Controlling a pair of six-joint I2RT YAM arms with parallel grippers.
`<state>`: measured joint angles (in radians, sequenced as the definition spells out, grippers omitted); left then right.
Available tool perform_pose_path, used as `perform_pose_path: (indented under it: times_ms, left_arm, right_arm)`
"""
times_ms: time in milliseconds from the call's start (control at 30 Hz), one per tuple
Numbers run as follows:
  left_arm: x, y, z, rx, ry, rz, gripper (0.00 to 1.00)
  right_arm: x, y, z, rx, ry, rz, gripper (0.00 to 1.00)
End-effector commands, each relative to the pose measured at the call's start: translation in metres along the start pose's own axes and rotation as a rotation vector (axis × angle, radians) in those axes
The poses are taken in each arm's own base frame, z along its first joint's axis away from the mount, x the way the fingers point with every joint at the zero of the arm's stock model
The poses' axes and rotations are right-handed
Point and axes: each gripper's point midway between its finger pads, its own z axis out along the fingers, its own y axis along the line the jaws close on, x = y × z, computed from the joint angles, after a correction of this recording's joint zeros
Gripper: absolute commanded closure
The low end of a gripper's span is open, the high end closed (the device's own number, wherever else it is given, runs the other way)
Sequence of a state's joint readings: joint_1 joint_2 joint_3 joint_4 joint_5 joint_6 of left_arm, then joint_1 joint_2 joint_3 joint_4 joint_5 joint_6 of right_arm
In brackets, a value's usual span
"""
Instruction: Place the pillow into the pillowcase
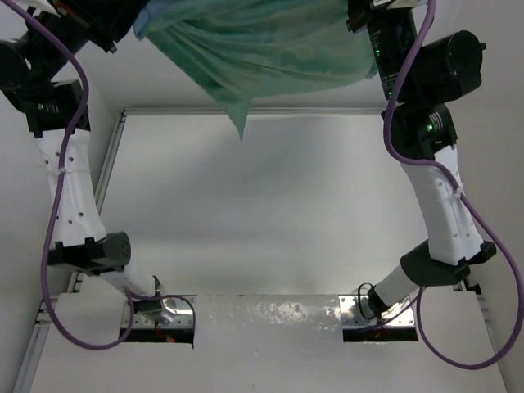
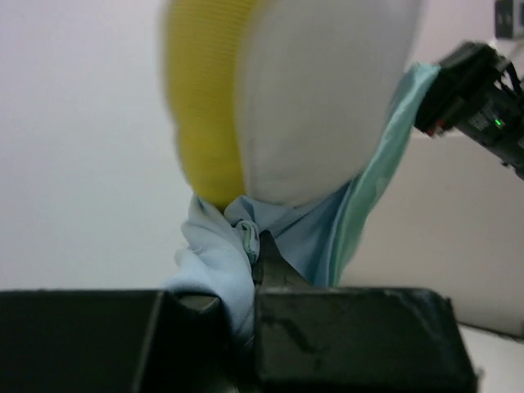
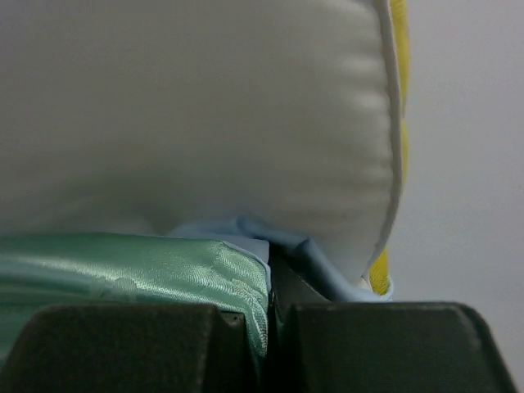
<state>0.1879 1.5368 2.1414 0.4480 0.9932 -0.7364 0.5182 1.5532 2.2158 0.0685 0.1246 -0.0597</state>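
A: Top view first. Where's the cloth?

B: Soft fabric pillowcase (image 1: 254, 49), shiny sea-green face with pale swirls toward the camera, light blue showing at its upper left. It hangs in the air over the far edge of the white tabletop (image 1: 270, 213), strung between the two arms. One corner droops to a point over that far edge, left of centre.

A: Pillow?

B: Can't make it out from above. Left wrist view has it: large cream-white pillow (image 2: 327, 98) with a broad yellow edge band on its left side, standing up over the fingers. Blurred. Light blue cloth bunches under its lower end; sea-green cloth runs up its right side.

A: Left gripper (image 2: 255, 282)?

B: Jaws pinched together on a gathered fold of the light blue pillowcase, just beneath the pillow's bottom end.

A: Right gripper (image 3: 272, 286)?

B: Jaws drawn narrow, pillowcase edge clamped between them. Sea-green satin drapes over the left finger, and a blue fold tucks into the seam. Pillow fills the view above, touching the cloth, yellow band down its right edge.

A: Arms?

B: Left arm (image 1: 70, 188) rises along the left edge of the tabletop, right arm (image 1: 438, 205) along the right edge. Both bases sit at the near edge.
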Motion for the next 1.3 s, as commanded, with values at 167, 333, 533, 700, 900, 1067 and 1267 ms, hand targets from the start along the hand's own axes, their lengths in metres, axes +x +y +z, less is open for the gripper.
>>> perform_pose_path:
  times_ms: [167,333,533,700,900,1067,1267]
  left_arm:
    - [0.043,0.049,0.001,-0.116,-0.011,-0.129,1.00]
    - [0.065,0.034,0.028,0.026,0.145,-0.194,1.00]
    - [-0.013,0.026,0.040,0.050,-0.062,0.093,1.00]
    - [0.095,0.014,0.009,-0.007,0.090,-0.035,1.00]
    - [0.100,0.030,0.028,0.006,0.290,-0.024,1.00]
    - [-0.022,0.032,0.019,-0.093,0.010,0.203,1.00]
    - [0.095,0.035,-0.008,-0.029,0.140,-0.056,1.00]
  right_arm:
    - [0.060,-0.023,-0.017,0.091,0.150,-0.058,1.00]
    - [-0.033,-0.034,-0.003,0.096,0.006,-0.048,1.00]
    - [-0.067,-0.031,0.005,0.082,-0.125,-0.045,1.00]
    - [0.042,-0.034,-0.048,0.149,0.074,-0.073,1.00]
    - [-0.058,-0.041,-0.022,0.123,0.019,-0.008,1.00]
    - [-0.059,-0.027,-0.017,0.097,-0.074,-0.005,1.00]
    - [0.021,-0.021,-0.048,0.123,0.038,-0.017,1.00]
